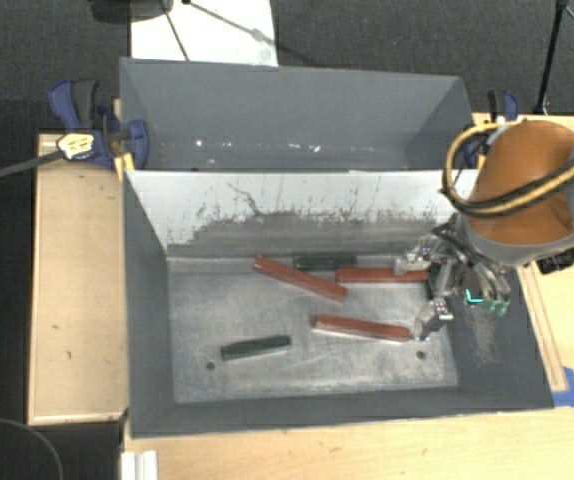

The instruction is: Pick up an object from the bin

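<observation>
Tool (425,293) low at the right end of the grey bin (297,208), fingers apart, between the ends of two sticks.

Biggest first: I see the bin floor running off to the tool's left, and the arm (567,238) with its orange cover (522,183) sits above and to the tool's right. One tip of the spread tool is by the right end of the upper red-brown stick (379,276), the other by the right end of the lower red-brown stick (362,328). I cannot tell whether either tip touches. Further left of the tool a slanted red-brown stick (302,278) lies beside the short green stick (325,262). Furthest left and lower, well apart, is the lone green stick (255,347).
</observation>
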